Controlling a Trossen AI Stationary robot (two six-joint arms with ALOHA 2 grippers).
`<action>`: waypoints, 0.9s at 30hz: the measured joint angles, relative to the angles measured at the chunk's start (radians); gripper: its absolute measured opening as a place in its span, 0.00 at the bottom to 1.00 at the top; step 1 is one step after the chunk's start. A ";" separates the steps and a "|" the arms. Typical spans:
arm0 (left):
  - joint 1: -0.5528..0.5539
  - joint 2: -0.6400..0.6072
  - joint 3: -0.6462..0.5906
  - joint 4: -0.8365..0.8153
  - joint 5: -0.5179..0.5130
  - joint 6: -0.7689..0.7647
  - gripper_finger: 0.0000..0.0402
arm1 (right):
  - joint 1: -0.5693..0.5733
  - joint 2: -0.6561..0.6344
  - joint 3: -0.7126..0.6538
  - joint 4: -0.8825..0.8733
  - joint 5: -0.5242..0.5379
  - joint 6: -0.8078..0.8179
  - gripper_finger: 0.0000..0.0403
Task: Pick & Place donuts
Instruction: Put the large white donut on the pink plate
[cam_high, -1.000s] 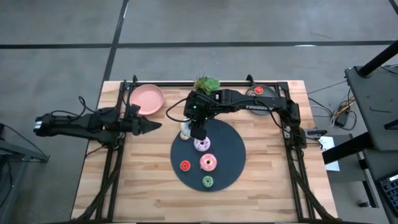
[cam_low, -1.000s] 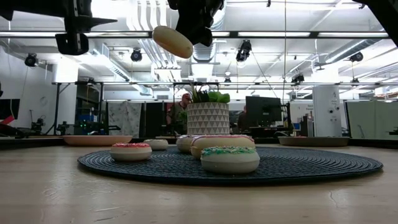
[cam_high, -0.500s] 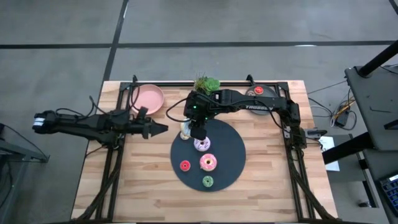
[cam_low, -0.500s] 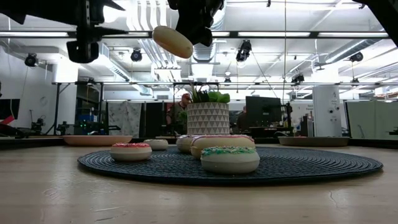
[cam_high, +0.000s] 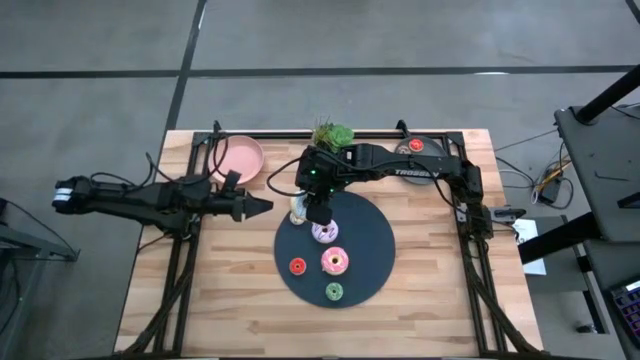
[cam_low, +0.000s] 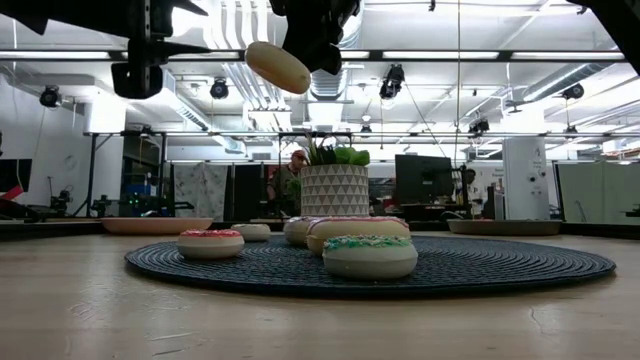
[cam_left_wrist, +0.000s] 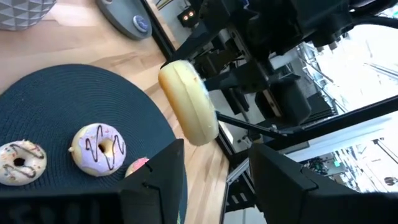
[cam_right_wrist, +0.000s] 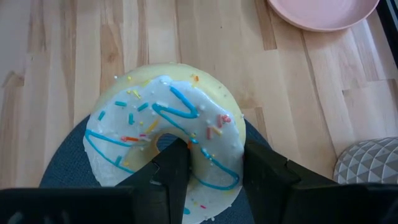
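While the right gripper (cam_right_wrist: 208, 168) hangs over the mat's 10 o'clock edge, the scene reads so:

Held donut: a white donut (cam_right_wrist: 165, 134) with blue icing lines and sprinkles, raised well above the table, tilted.
Right jaws: clamped on that donut, one finger through the hole.
Left gripper (cam_high: 262, 204): in the air at 9 o'clock of the mat, pointing at the held donut, just short of it.
Left jaws: parted, nothing between them.
Mat (cam_high: 370, 235): dark round disc at table centre.
Other donuts: purple-white (cam_high: 325, 233) near the mat's middle, pink (cam_high: 334, 262) below it, red (cam_high: 297, 266) at 8 o'clock, green (cam_high: 333, 292) at 6 o'clock; something pale under the right gripper may be another, hard to tell.
Pink plate (cam_high: 237, 158): at 10 o'clock, off the mat, bare.
Risk: the donut hangs by one side of its ring; a nudge from the left fingers could twist it loose, and it would drop onto the mat edge or roll off.
Risk two: the grippers are close, so a misjudged approach could knock them together.
Change: the left arm has reached toward the mat from near the plate; the right arm and donut have stayed put.
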 joint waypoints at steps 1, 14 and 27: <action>0.001 0.006 0.006 0.001 0.000 0.000 0.38 | 0.000 0.000 0.000 0.000 0.000 0.000 0.31; 0.009 0.101 0.055 0.002 0.021 -0.079 0.38 | 0.000 0.000 0.000 0.000 0.000 -0.002 0.31; 0.037 0.170 0.083 0.049 0.027 -0.111 0.38 | 0.000 0.000 0.000 -0.001 0.000 -0.002 0.31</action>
